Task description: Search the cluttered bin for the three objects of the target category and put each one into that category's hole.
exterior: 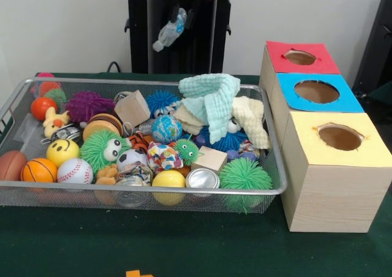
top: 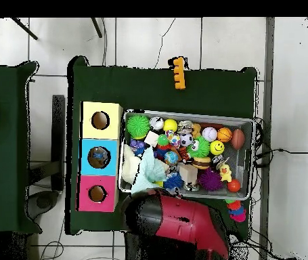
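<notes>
The jaws hold a clear plastic bottle, the red arm (top: pixel 183 227) drawn back at the robot's edge of the green counter (exterior: pixel 184 246). The cluttered bin (exterior: pixel 153 190) sits mid-counter, heaped with balls, blocks and a mint cloth (exterior: pixel 211 99). Just beside it stand three boxes with red (exterior: pixel 300 57), blue (exterior: pixel 316 92) and yellow (exterior: pixel 340 137) holes.

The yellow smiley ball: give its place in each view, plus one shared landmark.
Front view: yellow smiley ball sits at the basket's left end, above the baseball.
Overhead view: smiley ball lies toward the basket's right end.
Shared landmark: the yellow-topped box.
</notes>
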You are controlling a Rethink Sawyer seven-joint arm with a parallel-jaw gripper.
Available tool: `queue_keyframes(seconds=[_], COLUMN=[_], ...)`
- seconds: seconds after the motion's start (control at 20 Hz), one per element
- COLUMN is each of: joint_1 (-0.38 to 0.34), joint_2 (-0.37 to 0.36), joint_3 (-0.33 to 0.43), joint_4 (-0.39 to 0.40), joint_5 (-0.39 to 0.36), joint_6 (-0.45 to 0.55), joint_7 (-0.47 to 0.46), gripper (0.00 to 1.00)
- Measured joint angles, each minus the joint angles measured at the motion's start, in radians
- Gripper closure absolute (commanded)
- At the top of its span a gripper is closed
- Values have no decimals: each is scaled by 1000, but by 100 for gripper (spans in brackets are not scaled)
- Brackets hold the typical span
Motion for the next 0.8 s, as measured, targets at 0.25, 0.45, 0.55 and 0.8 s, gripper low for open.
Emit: queue_keyframes(seconds=[0.25, 0.45, 0.55, 0.8], joint_1=[63, 124, 155, 179], joint_2=[-7, -8, -8, -2], joint_3=[-12, -23, -27, -27], joint_4=[30, 42, 47, 49], joint_5=[23, 39, 46, 59], joint_6=[0, 0, 0, 0], joint_7=[42, 79, 102, 125], gripper=[100, 100, 100, 100])
